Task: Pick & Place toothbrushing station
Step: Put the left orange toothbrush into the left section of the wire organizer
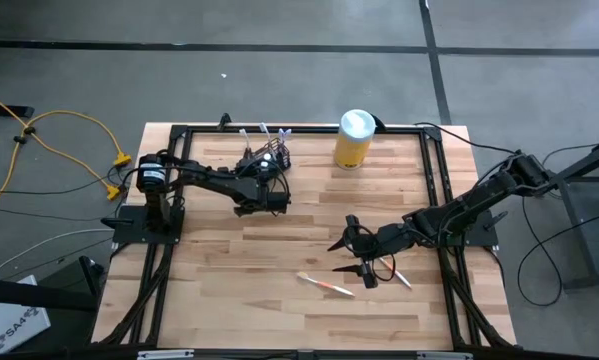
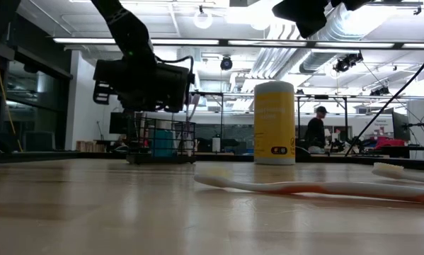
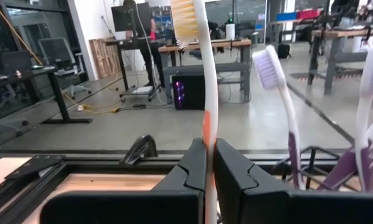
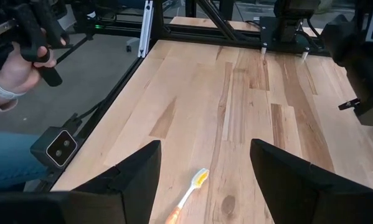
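From above, the holder (image 1: 269, 156) stands at the far edge of the table (image 1: 279, 310), left of the yellow canister (image 1: 354, 139). The left gripper (image 1: 275, 194) is just beside the holder, on its near side. The right gripper (image 1: 351, 254) hovers nearer, well apart from the holder, over two toothbrushes (image 1: 325, 285) that lie on the wood. In the low view, the holder (image 2: 160, 139) stands left of the canister (image 2: 274, 122), and one brush (image 2: 318, 188) lies in front. In the left wrist view, the fingers (image 3: 239, 171) are closed on an upright white and orange toothbrush (image 3: 202, 74); purple brushes (image 3: 279, 93) stand beside it. In the right wrist view, the fingers (image 4: 136, 171) are wide apart and empty above a brush (image 4: 189, 194); a person's hand (image 4: 18, 65) shows beyond the table.
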Tool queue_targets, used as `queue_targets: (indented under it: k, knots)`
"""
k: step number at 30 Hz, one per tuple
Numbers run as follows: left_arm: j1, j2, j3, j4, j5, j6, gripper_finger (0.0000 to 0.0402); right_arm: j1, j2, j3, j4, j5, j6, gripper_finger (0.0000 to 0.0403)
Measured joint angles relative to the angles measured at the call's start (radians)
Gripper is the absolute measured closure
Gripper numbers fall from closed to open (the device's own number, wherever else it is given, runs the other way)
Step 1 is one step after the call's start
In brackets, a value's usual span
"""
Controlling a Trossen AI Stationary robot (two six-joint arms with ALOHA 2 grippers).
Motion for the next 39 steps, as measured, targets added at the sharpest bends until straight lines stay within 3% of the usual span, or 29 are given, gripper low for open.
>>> queue_targets:
  k: [14, 19, 24, 39]
  knots:
    - [0.007, -0.001, 0.000, 0.001, 0.097, 0.043, 0.0398, 0.000, 0.000, 0.000, 0.000, 0.000, 0.000, 0.0165]
    - [0.022, -0.004, 0.001, 0.002, 0.134, 0.048, 0.0378, 0.000, 0.000, 0.000, 0.001, 0.000, 0.014, 0.0165]
    - [0.027, -0.004, 0.001, 0.006, 0.131, 0.044, 0.0360, 0.000, 0.000, 0.000, 0.002, 0.000, 0.014, 0.0165]
    - [0.027, -0.003, 0.000, 0.027, 0.118, 0.056, 0.0356, 0.000, 0.000, 0.000, 0.001, 0.000, 0.014, 0.0165]
